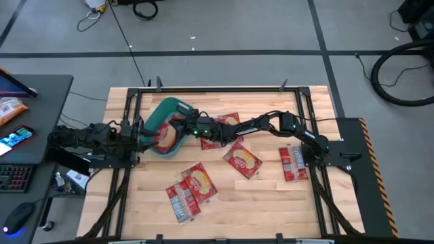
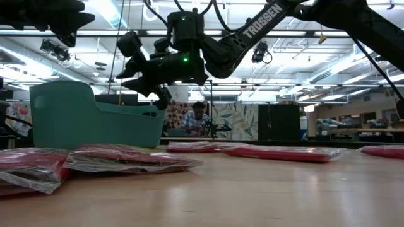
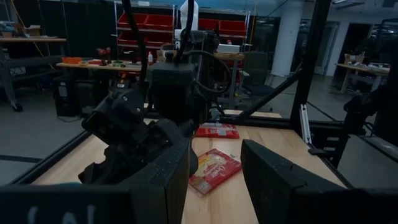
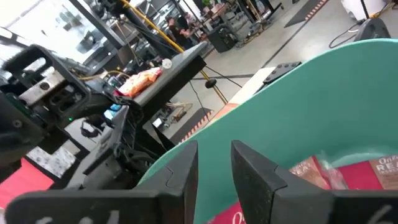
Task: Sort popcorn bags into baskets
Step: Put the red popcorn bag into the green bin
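Observation:
The teal basket stands left of centre on the table, its far wall crossing the right wrist view. Red popcorn bags lie in it. My right gripper hovers over the basket's rim, open and empty. My left gripper is open and raised beside the basket's left wall, touching nothing. Loose bags lie flat on the table.
The right arm stretches across the table's middle above the bags. In the low view, bags lie in front of the basket. A desk with a keyboard and phone stands left of the table. A person sits far behind.

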`<state>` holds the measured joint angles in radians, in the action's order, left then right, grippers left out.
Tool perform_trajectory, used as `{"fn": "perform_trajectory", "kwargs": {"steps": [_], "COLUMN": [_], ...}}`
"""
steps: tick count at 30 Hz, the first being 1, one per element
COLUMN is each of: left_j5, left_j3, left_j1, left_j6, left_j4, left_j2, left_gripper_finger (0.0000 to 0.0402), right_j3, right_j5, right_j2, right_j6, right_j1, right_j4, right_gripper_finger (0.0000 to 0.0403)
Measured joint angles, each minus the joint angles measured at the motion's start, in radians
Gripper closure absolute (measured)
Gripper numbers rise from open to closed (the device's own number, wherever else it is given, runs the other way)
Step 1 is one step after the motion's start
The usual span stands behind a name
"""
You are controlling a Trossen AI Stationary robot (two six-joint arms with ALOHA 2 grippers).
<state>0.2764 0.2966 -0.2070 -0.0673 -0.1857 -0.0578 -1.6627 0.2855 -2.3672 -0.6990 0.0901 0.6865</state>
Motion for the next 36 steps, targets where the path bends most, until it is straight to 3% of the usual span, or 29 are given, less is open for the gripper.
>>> {"fn": "perform_trajectory", "kwargs": {"steps": [6,11,16,21,25,29,36], "left_j5": [0.000,0.000,0.000,0.007,0.037,0.042,0.042], "left_j3": [0.000,0.000,0.000,0.000,0.000,0.000,0.000], "left_j1": [0.000,0.000,0.000,0.001,0.001,0.001,0.001], "left_j6": [0.000,0.000,0.001,0.002,0.002,0.001,-0.004], "left_j4": [-0.009,-0.026,-0.030,-0.028,-0.027,-0.027,-0.031], "left_j2": [0.000,0.000,0.000,0.000,0.000,0.000,0.000], "left_gripper_finger": [0.0251,0.0251,0.0251,0.0251,0.0251,0.0251,0.0251], "right_j3": [0.000,0.000,0.000,-0.001,-0.001,-0.001,0.017], "right_j5": [0.000,0.032,0.104,0.109,0.091,0.038,0.111], "right_j2": [0.000,0.022,0.152,0.269,0.311,0.318,0.310], "right_j6": [0.084,0.267,0.507,0.646,0.561,0.441,0.182], "right_j1": [-0.018,-0.049,-0.081,-0.113,-0.140,-0.176,-0.252], "right_j4": [-0.002,-0.042,-0.354,-0.819,-1.127,-1.279,-1.689], "right_gripper_finger": [0.0305,0.0305,0.0305,0.0305,0.0303,0.0302,0.0302]}}
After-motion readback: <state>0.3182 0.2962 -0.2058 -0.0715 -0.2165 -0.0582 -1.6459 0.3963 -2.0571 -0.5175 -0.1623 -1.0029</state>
